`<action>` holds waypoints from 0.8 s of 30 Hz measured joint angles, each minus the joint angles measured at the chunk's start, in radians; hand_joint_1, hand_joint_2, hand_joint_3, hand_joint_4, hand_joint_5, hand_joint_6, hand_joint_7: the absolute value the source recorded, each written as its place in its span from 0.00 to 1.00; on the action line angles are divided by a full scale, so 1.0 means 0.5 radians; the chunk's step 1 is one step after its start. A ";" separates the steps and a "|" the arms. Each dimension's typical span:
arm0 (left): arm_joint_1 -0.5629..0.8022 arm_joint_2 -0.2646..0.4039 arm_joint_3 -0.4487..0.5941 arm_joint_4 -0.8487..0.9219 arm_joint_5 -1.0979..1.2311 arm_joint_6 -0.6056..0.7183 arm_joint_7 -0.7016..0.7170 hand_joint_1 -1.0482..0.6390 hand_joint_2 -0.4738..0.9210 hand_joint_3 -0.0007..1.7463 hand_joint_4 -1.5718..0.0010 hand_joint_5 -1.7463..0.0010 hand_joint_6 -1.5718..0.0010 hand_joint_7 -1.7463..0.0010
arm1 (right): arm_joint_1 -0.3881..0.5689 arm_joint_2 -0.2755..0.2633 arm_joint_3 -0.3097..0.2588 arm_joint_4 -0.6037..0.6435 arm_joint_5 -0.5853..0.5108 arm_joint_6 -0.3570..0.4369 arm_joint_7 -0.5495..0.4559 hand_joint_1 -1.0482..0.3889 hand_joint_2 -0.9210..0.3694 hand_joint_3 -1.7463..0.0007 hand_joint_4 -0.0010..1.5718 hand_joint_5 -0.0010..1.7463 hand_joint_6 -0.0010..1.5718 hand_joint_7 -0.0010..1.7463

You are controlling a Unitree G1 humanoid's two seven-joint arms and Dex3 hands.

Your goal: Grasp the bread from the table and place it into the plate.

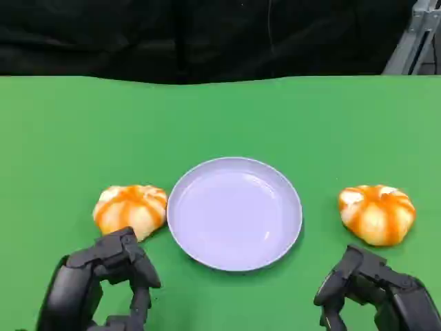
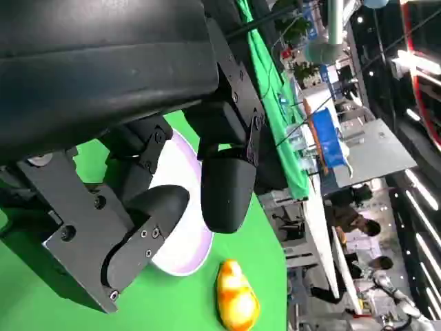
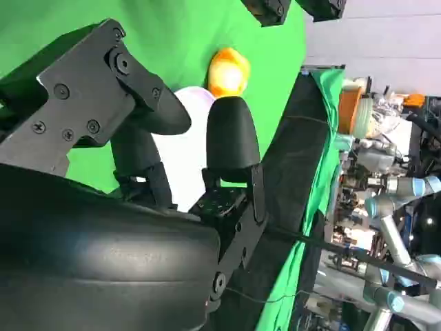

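a pale lilac plate (image 1: 234, 212) sits mid-table on green cloth (image 1: 220, 117). one bread roll (image 1: 131, 209) lies at its nine o'clock, just beside the rim; another roll (image 1: 377, 213) at three o'clock, apart. the left hand (image 1: 103, 279) and right hand (image 1: 375, 289) hover near, fingers apart, holding nothing.

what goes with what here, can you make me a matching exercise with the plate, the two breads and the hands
Things:
1. plate
2. left bread
3. right bread
4. left hand

Places or states:
A. holding nothing, at the table's near edge
B. empty, in the middle of the table
C. apart from the plate, beyond the right hand
D. close beside the plate's rim, just beyond the left hand

Pairs: 1-B, 2-D, 3-C, 4-A
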 measured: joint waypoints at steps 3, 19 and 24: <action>-0.003 0.007 -0.001 0.020 -0.001 -0.003 -0.002 0.59 0.49 0.94 0.43 0.03 0.46 0.13 | -0.002 0.001 0.001 0.015 0.000 -0.003 -0.003 0.70 0.45 0.23 0.44 0.96 0.45 0.82; -0.003 0.013 0.034 0.059 0.097 -0.079 0.043 0.60 0.52 0.90 0.46 0.08 0.46 0.20 | 0.022 0.012 0.034 0.005 -0.039 -0.003 -0.035 0.71 0.44 0.23 0.43 0.96 0.45 0.83; -0.017 0.049 0.047 -0.025 0.367 0.063 0.100 0.41 0.91 0.16 0.78 0.40 0.73 0.69 | 0.026 0.017 0.045 -0.003 -0.039 0.008 -0.040 0.71 0.44 0.22 0.41 1.00 0.43 0.85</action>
